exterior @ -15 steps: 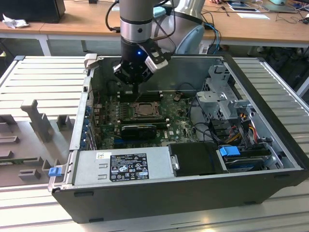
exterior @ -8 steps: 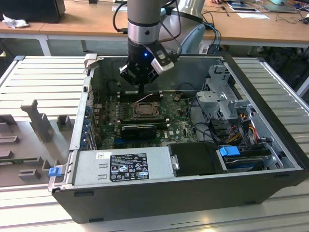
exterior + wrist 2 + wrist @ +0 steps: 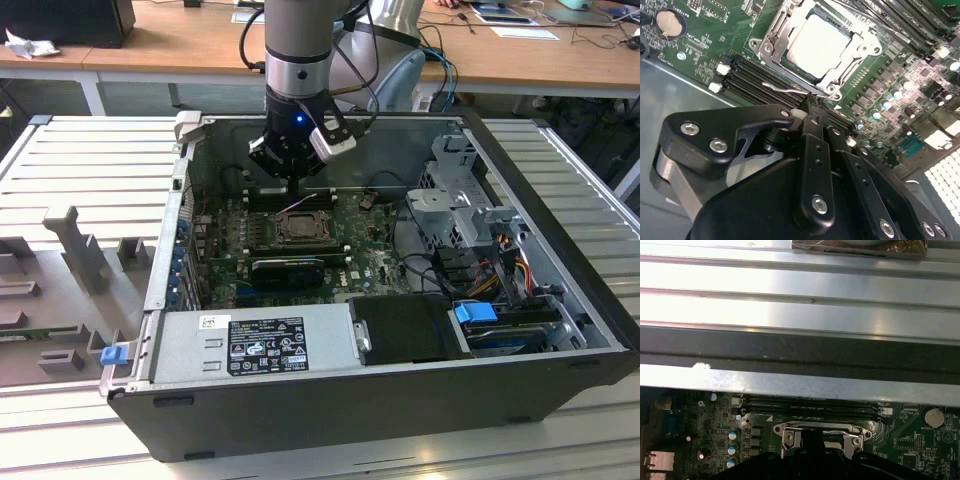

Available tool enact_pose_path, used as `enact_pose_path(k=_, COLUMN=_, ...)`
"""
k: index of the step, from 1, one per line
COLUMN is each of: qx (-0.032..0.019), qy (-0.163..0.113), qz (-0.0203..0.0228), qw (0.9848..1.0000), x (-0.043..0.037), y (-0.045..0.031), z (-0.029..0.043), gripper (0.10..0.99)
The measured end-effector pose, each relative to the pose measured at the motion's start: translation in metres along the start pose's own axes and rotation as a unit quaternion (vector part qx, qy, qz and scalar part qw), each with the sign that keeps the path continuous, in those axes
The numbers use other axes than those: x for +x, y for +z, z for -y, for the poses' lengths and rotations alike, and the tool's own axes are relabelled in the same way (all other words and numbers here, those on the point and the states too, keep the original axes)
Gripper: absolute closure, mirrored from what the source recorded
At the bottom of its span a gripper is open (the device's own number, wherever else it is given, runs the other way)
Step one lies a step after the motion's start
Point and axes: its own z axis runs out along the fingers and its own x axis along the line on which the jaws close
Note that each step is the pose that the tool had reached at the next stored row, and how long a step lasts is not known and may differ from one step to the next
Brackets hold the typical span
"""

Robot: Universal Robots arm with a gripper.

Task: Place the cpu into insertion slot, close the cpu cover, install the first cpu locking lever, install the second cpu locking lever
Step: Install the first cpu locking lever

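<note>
The cpu (image 3: 817, 42) lies flat in the insertion slot (image 3: 300, 226) on the green board, its pale top showing through the cut-out of the cpu cover (image 3: 842, 75), which is folded down over it. A thin wire locking lever (image 3: 785, 91) runs along the socket edge beside the memory slots, its free end sticking out. My gripper (image 3: 811, 106) is shut, with its fingertips right at this lever, touching it or just above it. In the exterior view the gripper (image 3: 290, 178) hangs just behind the socket. The first wrist view shows the covered socket (image 3: 790, 432).
Long black memory slots (image 3: 760, 80) flank the socket. A coin battery (image 3: 667, 22) and capacitors (image 3: 885, 105) sit on the board. The open case holds a power supply (image 3: 250, 345) in front and a drive cage (image 3: 460, 200) at the exterior view's right. The case wall (image 3: 800, 350) stands close.
</note>
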Motion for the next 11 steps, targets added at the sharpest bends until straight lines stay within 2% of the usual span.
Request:
enact_pose_path(k=1, qx=-0.0032, qy=0.000, qz=0.0001, qw=1.0000, x=0.0000, y=0.0004, z=0.0001, gripper=0.980)
enact_pose_path(k=2, qx=-0.0087, qy=0.000, qz=0.0004, qw=1.0000, x=0.0000, y=0.0008, z=0.0001, gripper=0.980)
enact_pose_path(k=3, qx=-0.0174, qy=0.000, qz=0.0009, qw=0.9998, x=0.0000, y=0.0015, z=0.0001, gripper=0.980)
enact_pose_path(k=4, qx=-0.0199, qy=0.000, qz=0.0012, qw=0.9998, x=-0.0001, y=0.0030, z=0.0001, gripper=0.980)
enact_pose_path(k=8, qx=-0.0199, qy=0.000, qz=0.0011, qw=0.9998, x=-0.0012, y=0.0099, z=0.0006, gripper=0.980)
enact_pose_path(k=11, qx=-0.0199, qy=0.000, qz=0.0011, qw=0.9998, x=-0.0050, y=0.0155, z=0.0010, gripper=0.980)
